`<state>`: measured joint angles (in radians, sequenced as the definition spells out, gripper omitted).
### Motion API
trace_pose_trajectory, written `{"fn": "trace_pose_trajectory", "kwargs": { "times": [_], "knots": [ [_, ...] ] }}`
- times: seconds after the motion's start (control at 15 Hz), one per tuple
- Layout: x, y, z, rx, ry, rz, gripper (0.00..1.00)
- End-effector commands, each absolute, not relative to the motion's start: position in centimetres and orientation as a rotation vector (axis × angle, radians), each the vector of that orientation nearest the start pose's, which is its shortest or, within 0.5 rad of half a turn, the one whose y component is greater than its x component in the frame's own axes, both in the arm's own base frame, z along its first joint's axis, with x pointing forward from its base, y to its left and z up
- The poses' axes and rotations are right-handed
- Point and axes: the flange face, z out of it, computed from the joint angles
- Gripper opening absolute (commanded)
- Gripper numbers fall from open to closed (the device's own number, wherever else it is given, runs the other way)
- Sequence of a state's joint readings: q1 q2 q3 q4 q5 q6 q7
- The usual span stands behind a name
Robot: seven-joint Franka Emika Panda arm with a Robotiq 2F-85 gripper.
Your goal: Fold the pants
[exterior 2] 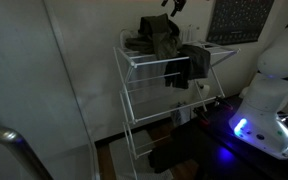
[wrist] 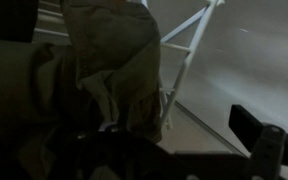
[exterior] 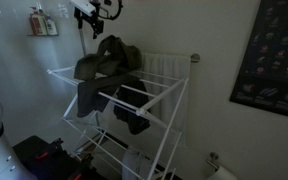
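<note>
Arm comes in from overhead. In both exterior views its white lower body and its end show, with the gripper at the top edge of the frame, poised just above the heap and partly cropped. The pants sit bunched on the top tier of the white drying rack, with one leg drooping down through the rails. Finger state: fully open. The wrist view is very dark, showing one dark finger low at the edge and shadow across the bottom. That view does give what the others lack: close olive folds of the pants and the rack's white bars beside them. In an exterior view a smaller black garment hangs from the top tier's rails. In an exterior view a dark hanging cloth drapes from the top rail; I cannot tell whether it is pants leg or the black piece. The pants pile tops the rack there too.
</note>
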<state>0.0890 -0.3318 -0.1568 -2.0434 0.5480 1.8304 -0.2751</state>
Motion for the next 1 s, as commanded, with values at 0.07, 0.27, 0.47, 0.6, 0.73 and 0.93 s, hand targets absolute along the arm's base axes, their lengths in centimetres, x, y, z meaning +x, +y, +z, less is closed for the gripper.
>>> {"fn": "trace_pose_trajectory", "kwargs": {
  "times": [0.07,0.27,0.47,0.6,0.73,0.93],
  "knots": [
    [44.9,-2.0,65.5,-2.486,-0.066,-0.14,1.0],
    [43.0,-3.0,67.2,-2.509,-0.042,-0.05,1.0],
    [41.8,-3.8,67.5,-2.524,-0.062,0.002,1.0],
    [41.5,-4.1,67.3,-2.537,-0.078,-0.004,1.0],
    [41.3,-4.0,66.5,-2.554,-0.096,0.008,1.0],
    [41.1,-3.8,64.8,-2.556,-0.066,0.015,1.0]
  ]
}}
